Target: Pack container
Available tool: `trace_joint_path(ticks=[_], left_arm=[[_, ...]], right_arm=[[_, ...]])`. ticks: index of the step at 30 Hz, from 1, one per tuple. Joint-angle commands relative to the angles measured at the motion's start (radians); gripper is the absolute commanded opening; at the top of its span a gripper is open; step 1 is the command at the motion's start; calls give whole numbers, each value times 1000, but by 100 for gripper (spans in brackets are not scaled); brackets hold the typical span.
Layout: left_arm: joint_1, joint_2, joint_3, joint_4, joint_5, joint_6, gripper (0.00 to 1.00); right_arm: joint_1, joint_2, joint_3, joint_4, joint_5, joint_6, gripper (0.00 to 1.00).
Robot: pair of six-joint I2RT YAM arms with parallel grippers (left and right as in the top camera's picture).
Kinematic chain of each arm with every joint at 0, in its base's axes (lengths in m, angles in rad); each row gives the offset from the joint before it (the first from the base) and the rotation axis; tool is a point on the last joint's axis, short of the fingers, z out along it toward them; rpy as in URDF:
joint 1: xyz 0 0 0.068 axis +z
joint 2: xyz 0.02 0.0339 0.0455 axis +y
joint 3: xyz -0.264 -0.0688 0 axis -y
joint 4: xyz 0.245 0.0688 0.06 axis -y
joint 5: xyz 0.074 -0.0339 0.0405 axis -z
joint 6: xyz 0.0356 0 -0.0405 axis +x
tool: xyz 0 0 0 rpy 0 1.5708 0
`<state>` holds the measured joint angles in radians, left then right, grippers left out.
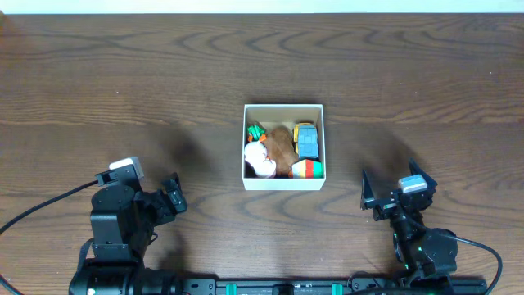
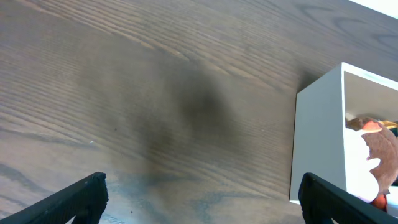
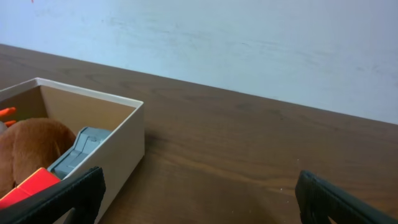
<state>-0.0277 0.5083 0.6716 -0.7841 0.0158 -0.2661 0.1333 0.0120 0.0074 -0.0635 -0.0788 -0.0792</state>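
Note:
The container [image 1: 283,108], a small square box with white walls and a tan inside, sits at the middle of the table. It holds several small toys: a brown plush [image 1: 281,144], a white piece [image 1: 259,160], a grey-blue toy car [image 1: 307,141], a red-orange-green striped piece [image 1: 308,170] and a green-orange piece [image 1: 256,131]. My left gripper [image 1: 173,197] is open and empty, to the front left of the box. My right gripper [image 1: 387,197] is open and empty, to the front right. The box wall shows in the left wrist view [image 2: 317,137] and in the right wrist view [image 3: 121,155].
The dark wood table [image 1: 123,90] surrounds the box. A pale wall [image 3: 249,43] runs behind the table's far edge. Black cables trail from both arms near the front edge.

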Motion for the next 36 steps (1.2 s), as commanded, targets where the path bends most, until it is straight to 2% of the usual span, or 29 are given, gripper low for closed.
trace_joint_path(ticks=[1, 30, 36], left_arm=[[4, 0, -1, 0, -2, -9, 98], [4, 0, -1, -4, -2, -6, 98], [5, -34, -41, 20, -36, 99, 98]], right_arm=[[0, -7, -2, -5, 1, -23, 99], [0, -7, -2, -4, 3, -23, 99], [0, -7, -2, -4, 3, -23, 99]])
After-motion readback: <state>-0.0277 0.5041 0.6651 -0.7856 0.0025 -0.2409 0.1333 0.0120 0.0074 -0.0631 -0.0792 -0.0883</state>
